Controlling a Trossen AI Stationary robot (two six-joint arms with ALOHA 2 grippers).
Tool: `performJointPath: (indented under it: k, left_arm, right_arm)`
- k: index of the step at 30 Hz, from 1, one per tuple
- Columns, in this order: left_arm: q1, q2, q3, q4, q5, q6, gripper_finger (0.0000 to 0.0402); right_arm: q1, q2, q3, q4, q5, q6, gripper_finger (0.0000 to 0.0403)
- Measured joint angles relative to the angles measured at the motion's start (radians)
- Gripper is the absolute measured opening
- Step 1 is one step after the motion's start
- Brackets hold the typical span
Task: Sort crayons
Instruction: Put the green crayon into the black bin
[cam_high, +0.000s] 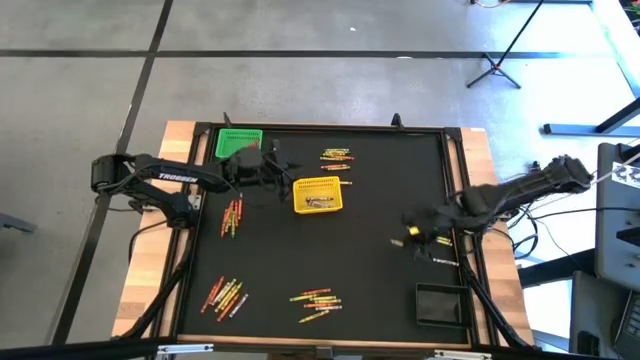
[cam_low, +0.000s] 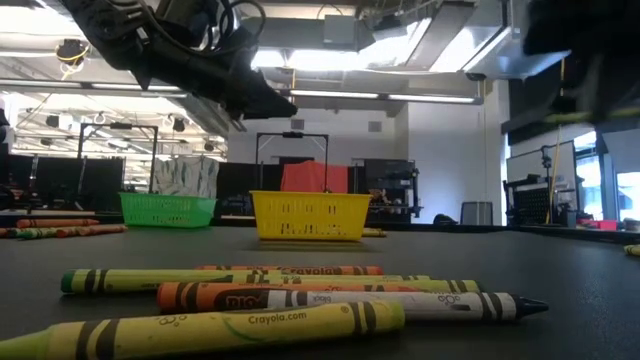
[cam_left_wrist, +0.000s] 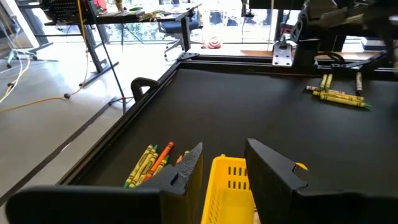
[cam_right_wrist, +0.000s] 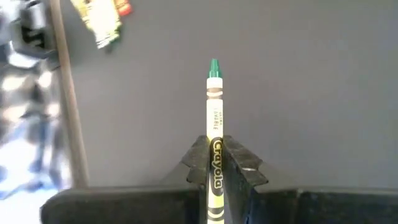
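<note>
Two arms over the black mat: right jaws clamp a green crayon, left jaws parted.

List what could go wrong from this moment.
The right gripper pinches a green crayon around its middle, so it could pivot or slip out in transit. The left gripper hangs open right over the yellow basket; the green basket sits beside that arm, so the two arms could clash near it.

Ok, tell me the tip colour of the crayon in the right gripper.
Green, on a crayon with a yellow-green wrapper; right wrist view shows it best.
</note>
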Motion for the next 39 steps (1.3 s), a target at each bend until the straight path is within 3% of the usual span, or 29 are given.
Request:
performJointPath:
  k: [6,12,19,24,30,39]
  left_arm:
    - [-0.017,0.0,0.0,0.002,0.0,0.0,0.0107]
    - [-0.019,0.0,0.0,0.002,0.001,0.0,0.0107]
    - [-0.019,0.0,0.0,0.015,0.001,0.035,0.0107]
    - [-0.019,0.0,0.0,0.028,0.001,0.059,0.0107]
    - [-0.019,0.0,0.0,0.028,0.0,0.056,0.0107]
    - [-0.019,0.0,0.0,0.028,0.0,0.055,0.0107]
  right_arm:
    - [0.291,0.003,0.0,0.013,0.078,0.348,0.0024]
    - [0.574,0.011,0.001,0.062,0.276,0.698,0.0024]
    - [0.803,0.126,0.001,0.064,0.399,1.135,0.0024]
    - [0.883,0.225,0.001,0.079,0.383,1.308,0.0024]
    - [0.891,0.28,0.001,0.044,0.294,1.365,0.003]
    - [0.89,0.263,0.001,0.053,0.24,1.396,0.0118]
